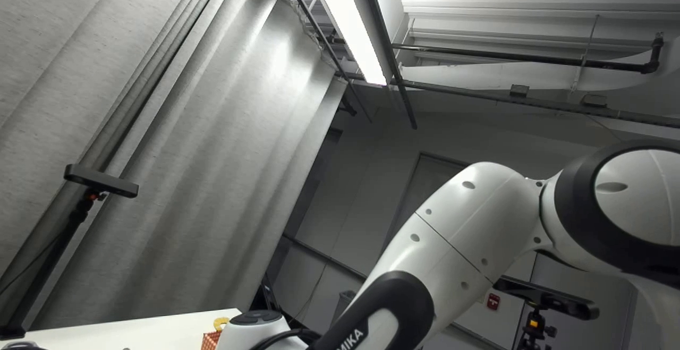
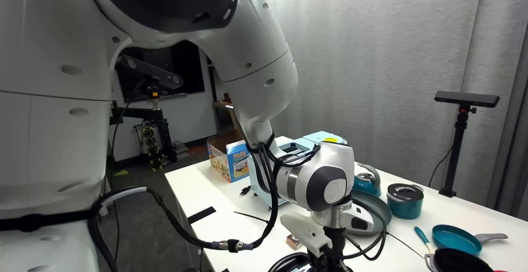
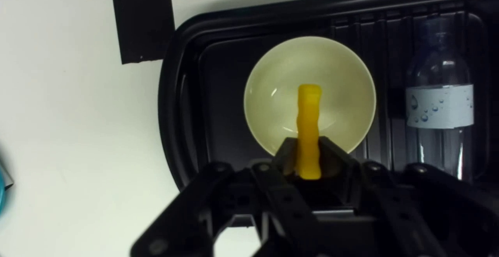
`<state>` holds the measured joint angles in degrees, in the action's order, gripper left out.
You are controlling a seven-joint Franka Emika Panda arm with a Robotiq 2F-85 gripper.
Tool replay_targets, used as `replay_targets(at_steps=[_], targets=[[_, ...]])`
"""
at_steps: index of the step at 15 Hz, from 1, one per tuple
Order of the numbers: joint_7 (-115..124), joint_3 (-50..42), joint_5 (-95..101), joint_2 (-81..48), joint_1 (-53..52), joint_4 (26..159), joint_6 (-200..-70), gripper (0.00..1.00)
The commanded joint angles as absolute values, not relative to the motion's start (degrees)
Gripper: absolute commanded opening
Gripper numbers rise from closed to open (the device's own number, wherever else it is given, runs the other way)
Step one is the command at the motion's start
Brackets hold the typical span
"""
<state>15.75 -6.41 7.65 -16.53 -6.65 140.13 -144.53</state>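
Note:
My gripper (image 3: 307, 147) is shut on a yellow wavy-edged stick (image 3: 309, 109) in the wrist view. The stick's long end points away from the gripper, over a cream-white bowl (image 3: 273, 66). The bowl appears empty and sits in a black tray (image 3: 171, 105). A clear plastic bottle (image 3: 439, 109) with a pale label lies in the tray to the right of the bowl. The gripper's lower part is cut off by the bottom edge in an exterior view (image 2: 330, 259), and the stick is not visible there. In the remaining exterior view only the arm shows.
The white table (image 2: 235, 218) holds a teal kettle (image 2: 365, 184), a teal pot (image 2: 405, 206), a teal pan (image 2: 456, 239), a black pan (image 2: 460, 260), a pale-blue appliance (image 2: 258, 181) and a cardboard box (image 2: 220, 162). A loose cable (image 2: 185, 232) hangs from the arm.

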Motion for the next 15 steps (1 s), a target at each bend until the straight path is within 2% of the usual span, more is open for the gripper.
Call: replay_targets(at_steps=[1, 15], targets=[[18.08, -5.54, 9.33, -14.11, -6.88, 143.19, -145.39, 0.05], [16.19, -5.62, 8.76, -16.79, -5.37, 141.33, -143.64, 0.05]])
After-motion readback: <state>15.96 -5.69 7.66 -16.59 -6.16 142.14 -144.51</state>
